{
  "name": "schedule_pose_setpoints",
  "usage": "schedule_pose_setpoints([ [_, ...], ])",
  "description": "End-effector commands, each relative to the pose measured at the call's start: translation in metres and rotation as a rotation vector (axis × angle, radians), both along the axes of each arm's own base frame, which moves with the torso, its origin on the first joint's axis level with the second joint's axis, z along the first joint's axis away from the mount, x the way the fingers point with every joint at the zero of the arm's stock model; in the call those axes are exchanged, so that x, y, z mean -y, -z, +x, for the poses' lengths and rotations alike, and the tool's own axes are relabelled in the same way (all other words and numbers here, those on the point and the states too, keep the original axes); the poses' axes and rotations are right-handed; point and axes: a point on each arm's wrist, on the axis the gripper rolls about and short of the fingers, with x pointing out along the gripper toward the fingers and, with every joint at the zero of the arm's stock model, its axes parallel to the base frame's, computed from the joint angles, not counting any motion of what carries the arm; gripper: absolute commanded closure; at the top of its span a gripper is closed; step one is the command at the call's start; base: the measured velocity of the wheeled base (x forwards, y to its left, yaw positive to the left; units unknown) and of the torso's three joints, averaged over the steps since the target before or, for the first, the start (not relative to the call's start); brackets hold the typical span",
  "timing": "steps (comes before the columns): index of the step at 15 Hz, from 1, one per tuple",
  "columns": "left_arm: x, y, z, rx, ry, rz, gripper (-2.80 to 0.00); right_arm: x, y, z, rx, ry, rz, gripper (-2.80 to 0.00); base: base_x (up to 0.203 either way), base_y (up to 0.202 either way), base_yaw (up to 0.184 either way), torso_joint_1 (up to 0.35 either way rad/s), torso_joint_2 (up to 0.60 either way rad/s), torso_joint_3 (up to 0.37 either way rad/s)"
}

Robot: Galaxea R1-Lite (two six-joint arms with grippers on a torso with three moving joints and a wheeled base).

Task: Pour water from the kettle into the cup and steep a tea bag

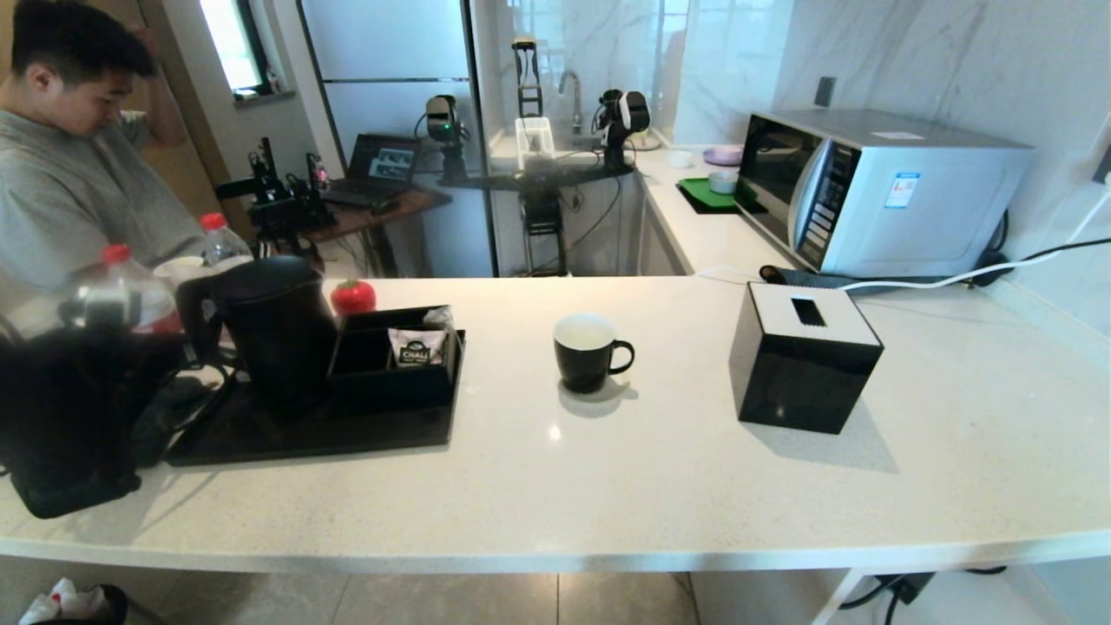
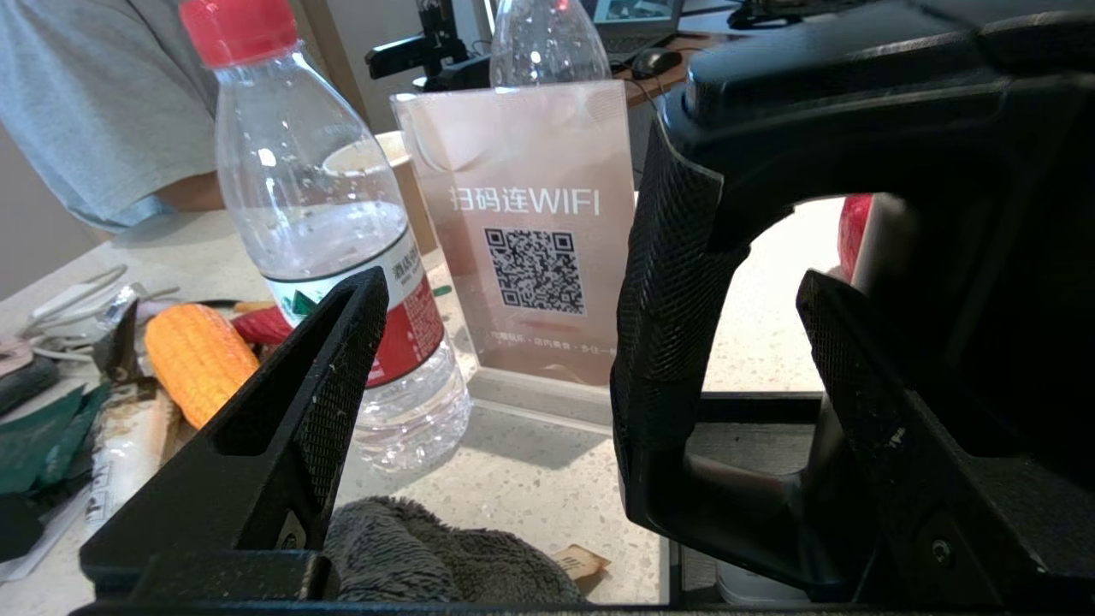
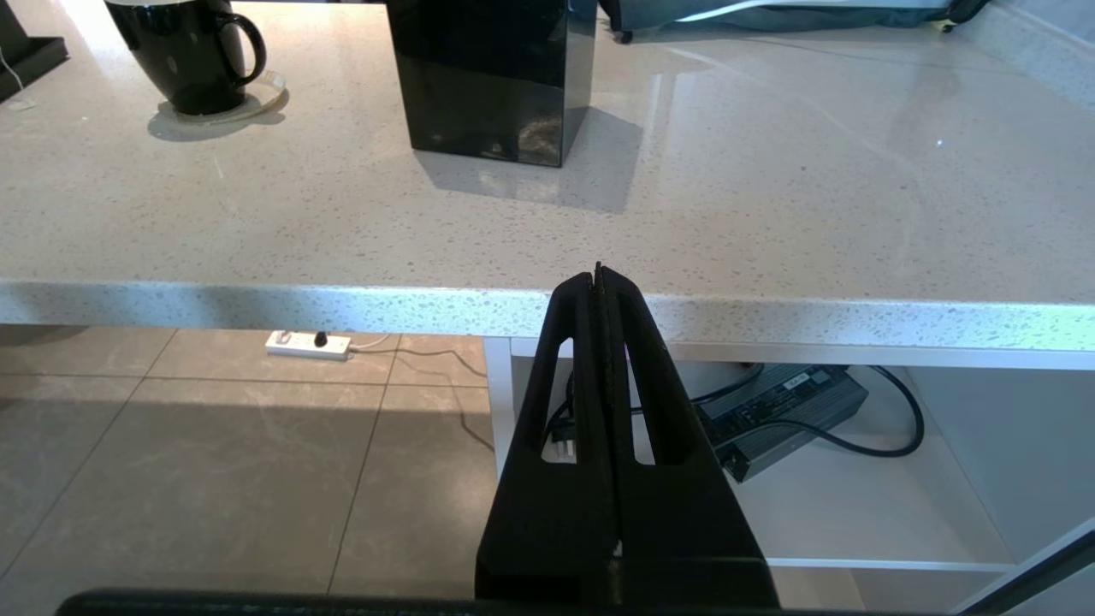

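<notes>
Left tool (image 2: 590,342), spread, faces the kettle (image 1: 276,325) handle (image 2: 676,342), not yet around it; right tool (image 3: 599,282), pressed together, idles below the counter (image 3: 547,222) edge.

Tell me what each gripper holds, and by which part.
Nothing is held. The left gripper stands open in front of the kettle handle; the right gripper is shut, empty.

A black kettle (image 1: 276,325) and a black mug (image 1: 587,351), white inside, are seen; the counter (image 1: 660,486) is speckled white.
</notes>
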Motion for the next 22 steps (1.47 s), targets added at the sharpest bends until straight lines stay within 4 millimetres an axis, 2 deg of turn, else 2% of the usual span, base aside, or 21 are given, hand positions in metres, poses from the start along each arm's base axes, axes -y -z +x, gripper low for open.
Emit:
schedule_pose_setpoints([
  [1, -0.002, 0.002, 0.004, 0.04, 0.002, 0.022, -2.8, 0.0, 0.0, 0.0, -0.001, -0.001, -0.001, 0.0, 0.0, 0.0, 0.0, 0.0, 0.0, 0.0],
  [10, -0.015, -0.005, 0.023, 0.054, 0.024, 0.04, -2.8, 0.0, 0.0, 0.0, -0.001, -0.001, -0.001, 0.0, 0.0, 0.0, 0.0, 0.0, 0.0, 0.0],
  [22, -0.017, -0.001, 0.033, 0.065, 0.091, 0.059, -2.8, 0.0, 0.0, 0.0, -0.001, -0.001, -0.001, 0.0, 0.0, 0.0, 0.0, 0.0, 0.0, 0.0],
])
